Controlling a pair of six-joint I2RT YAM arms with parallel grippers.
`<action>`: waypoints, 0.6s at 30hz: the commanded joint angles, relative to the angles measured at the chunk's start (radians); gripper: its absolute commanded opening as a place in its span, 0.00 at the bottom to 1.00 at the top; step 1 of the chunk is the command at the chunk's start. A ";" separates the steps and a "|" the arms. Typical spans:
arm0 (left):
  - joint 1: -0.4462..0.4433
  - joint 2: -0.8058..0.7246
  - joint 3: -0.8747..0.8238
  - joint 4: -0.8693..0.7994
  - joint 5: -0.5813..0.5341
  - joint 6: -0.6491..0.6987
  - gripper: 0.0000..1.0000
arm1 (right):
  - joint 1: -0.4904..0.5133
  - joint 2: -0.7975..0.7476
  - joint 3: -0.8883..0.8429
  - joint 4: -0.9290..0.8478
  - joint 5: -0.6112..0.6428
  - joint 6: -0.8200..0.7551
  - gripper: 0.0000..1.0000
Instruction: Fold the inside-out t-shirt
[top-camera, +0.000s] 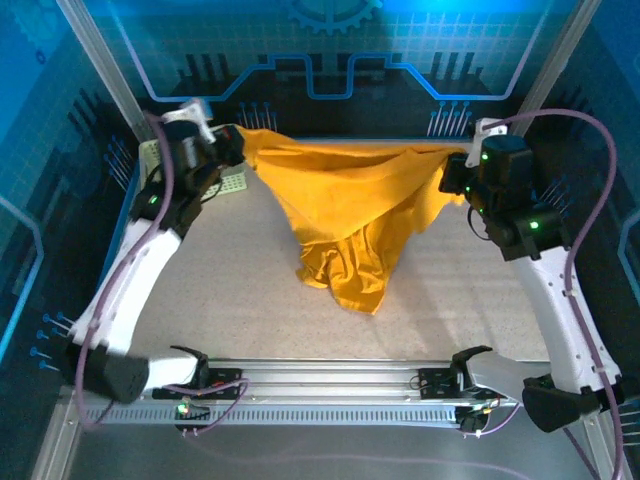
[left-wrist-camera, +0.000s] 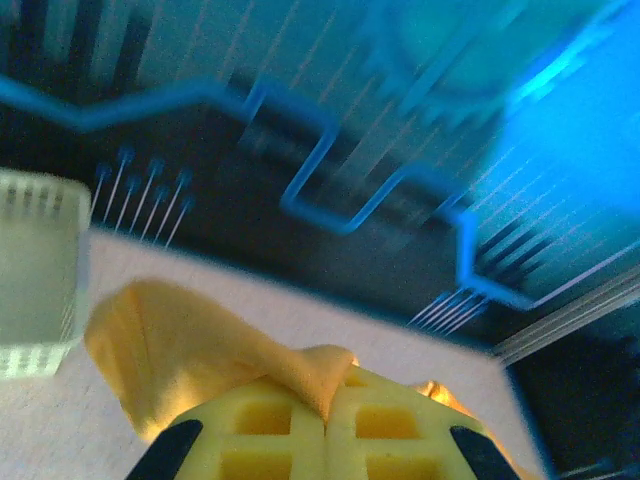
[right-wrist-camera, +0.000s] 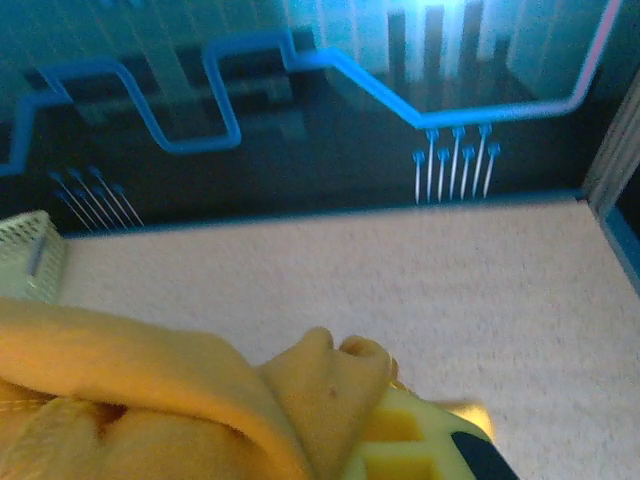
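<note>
I see the t-shirt (top-camera: 350, 215) strung across the upper middle of the top view, its bulk sagging onto the table (top-camera: 480, 300). My left gripper (top-camera: 236, 140) clamps its upper-left end, my right gripper (top-camera: 452, 160) its upper-right end. A pale green basket (top-camera: 233, 182) sits beside the left one.
</note>
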 joint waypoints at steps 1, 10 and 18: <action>0.008 -0.094 -0.204 0.087 -0.028 -0.021 0.00 | -0.012 -0.027 -0.026 -0.054 -0.063 -0.024 0.00; -0.097 -0.237 -0.736 -0.012 0.169 -0.150 0.05 | -0.012 -0.108 -0.646 -0.029 -0.219 0.094 0.00; -0.125 -0.248 -0.753 -0.198 0.064 -0.177 0.56 | -0.014 -0.084 -0.792 0.035 -0.228 0.193 0.00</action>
